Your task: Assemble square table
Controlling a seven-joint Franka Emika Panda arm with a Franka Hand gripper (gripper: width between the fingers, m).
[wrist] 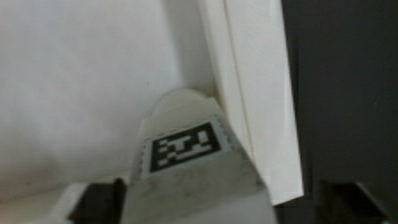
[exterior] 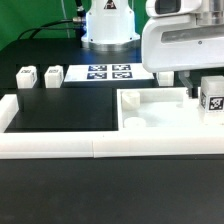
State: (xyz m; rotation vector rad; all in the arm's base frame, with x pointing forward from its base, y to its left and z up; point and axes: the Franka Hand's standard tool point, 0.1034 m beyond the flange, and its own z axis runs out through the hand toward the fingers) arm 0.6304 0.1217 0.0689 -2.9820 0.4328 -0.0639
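Note:
The square table slab [exterior: 150,108] lies flat at the exterior view's right, inside the corner of the border rail. My gripper [exterior: 200,92] hangs over the slab's right end, still open but closing around a white leg block with a black-and-white tag [exterior: 212,97]. In the wrist view the tagged leg [wrist: 187,145] runs out from between my two dark fingers [wrist: 98,202], close beside the slab's white edge [wrist: 258,100]. I cannot tell whether the leg touches the slab. Two more leg blocks [exterior: 26,76] [exterior: 53,75] stand at the exterior view's back left.
The long white border rail [exterior: 60,147] runs along the front and up the exterior view's left side. The marker board [exterior: 107,73] lies at the back middle, in front of the robot base [exterior: 108,25]. Black table surface [exterior: 70,105] lies between rail and blocks.

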